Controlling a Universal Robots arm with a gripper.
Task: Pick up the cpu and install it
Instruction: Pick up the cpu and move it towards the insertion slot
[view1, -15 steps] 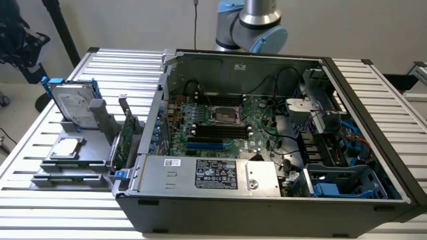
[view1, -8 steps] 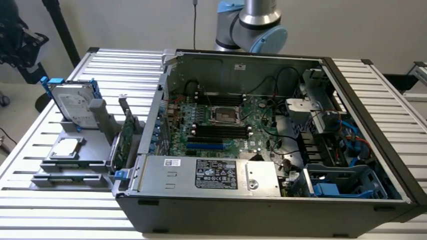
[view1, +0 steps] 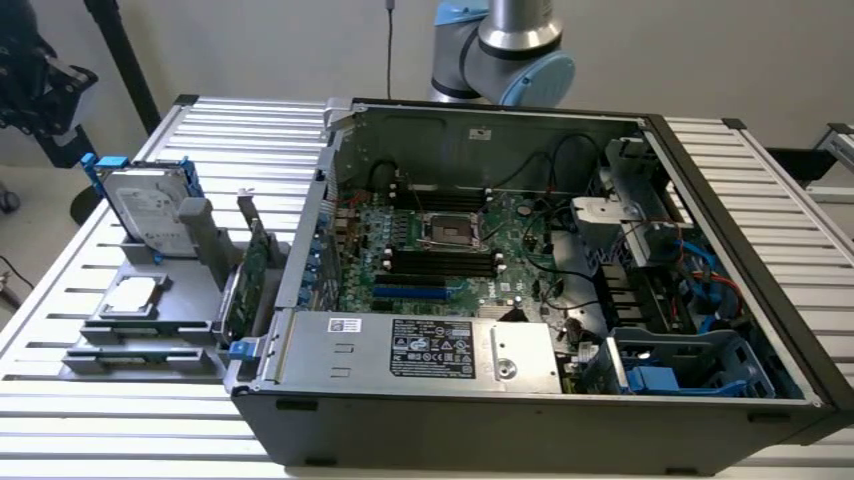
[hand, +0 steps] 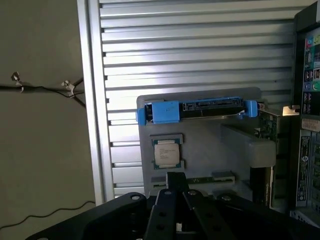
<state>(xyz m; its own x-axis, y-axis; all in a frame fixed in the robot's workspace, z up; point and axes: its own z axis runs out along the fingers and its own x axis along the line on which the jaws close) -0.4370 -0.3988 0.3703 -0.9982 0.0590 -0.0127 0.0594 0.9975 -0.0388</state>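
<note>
The pincer (hand: 176, 181) is shut tight with nothing in it, and the little square chip (hand: 166, 153) lies flat in the gray holder (hand: 210, 147) on the surface (hand: 190, 50), just past the pincer's tips, not touching

Computer case (view1: 467, 430) sat on table (view1: 120, 420). Fixture (view1: 200, 290) stood beside case, on exterior view's left. Hard drive (view1: 144, 210) stood upright at fixture's far end; cpu (view1: 130, 296) lay flat before it. Socket (view1: 449, 231) sat mid-motherboard (view1: 514, 275) inside case.
</note>
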